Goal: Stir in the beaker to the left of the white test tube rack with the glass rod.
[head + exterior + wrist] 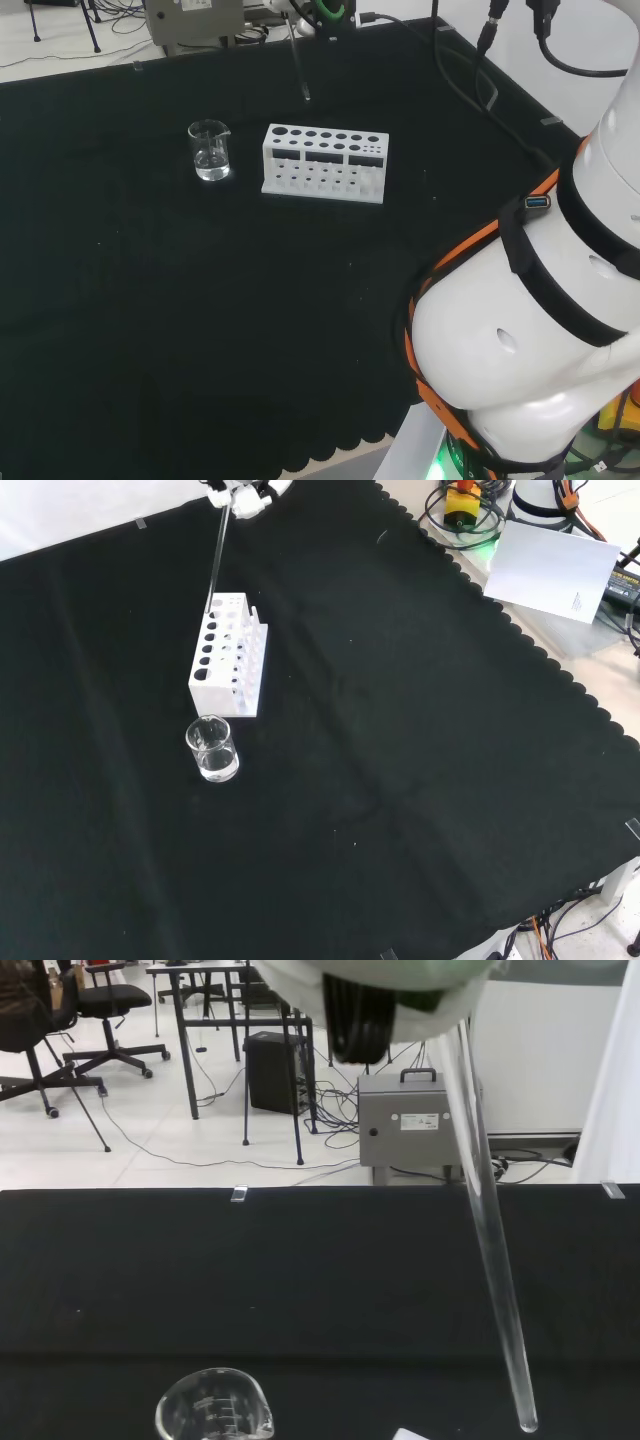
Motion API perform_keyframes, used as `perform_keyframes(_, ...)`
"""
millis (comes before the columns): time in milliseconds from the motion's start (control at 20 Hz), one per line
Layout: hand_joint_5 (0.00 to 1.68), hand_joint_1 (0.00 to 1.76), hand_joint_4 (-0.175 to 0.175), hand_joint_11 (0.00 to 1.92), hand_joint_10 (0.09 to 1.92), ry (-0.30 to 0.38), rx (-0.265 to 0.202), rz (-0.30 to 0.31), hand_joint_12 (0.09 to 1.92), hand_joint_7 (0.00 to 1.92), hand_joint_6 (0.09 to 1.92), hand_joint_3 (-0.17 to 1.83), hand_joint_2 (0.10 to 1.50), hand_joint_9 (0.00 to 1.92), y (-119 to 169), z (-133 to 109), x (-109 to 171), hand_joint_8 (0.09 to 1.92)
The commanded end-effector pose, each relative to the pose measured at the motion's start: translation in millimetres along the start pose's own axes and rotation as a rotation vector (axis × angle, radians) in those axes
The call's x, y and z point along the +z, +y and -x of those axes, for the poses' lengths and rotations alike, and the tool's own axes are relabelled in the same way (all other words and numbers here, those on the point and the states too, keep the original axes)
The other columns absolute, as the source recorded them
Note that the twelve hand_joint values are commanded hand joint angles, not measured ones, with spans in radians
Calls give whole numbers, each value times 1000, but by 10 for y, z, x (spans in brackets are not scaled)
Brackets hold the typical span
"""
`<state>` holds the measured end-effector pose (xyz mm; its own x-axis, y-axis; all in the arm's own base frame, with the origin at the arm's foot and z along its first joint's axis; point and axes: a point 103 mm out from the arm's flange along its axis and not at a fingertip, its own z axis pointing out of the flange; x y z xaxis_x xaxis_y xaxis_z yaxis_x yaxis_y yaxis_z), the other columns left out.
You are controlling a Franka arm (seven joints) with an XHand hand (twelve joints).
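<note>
Glass rod (490, 1260), grasped in the hand (240, 498), hangs over the rack (228, 656); next, carry it above the beaker (212, 748) and lower it

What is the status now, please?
Hand shut on glass rod, held above the white rack. Beaker beside the rack, untouched, not yet stirred. Nothing in the way.

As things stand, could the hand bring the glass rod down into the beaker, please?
Probably yes: the hand holds the glass rod above the rack's far end, and the beaker stands open-mouthed beside the rack, nothing over it.
</note>
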<state>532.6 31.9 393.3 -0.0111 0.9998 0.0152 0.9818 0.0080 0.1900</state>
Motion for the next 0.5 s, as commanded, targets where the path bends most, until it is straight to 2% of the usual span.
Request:
perform_keyframes(50, 1078, 1301, -175, 1552, 915, -2, -39, 6, 848, 1180, 668, 518, 799, 1624, 20, -190, -65, 1068)
perform_keyframes(300, 1081, 1302, -175, 1552, 913, 21, -77, 11, 850, 1181, 665, 522, 796, 1624, 105, -319, -81, 1067)
perform_keyframes(500, 1083, 1302, -175, 1551, 912, 43, -138, 15, 851, 1183, 663, 525, 793, 1625, 280, -452, -73, 1065)
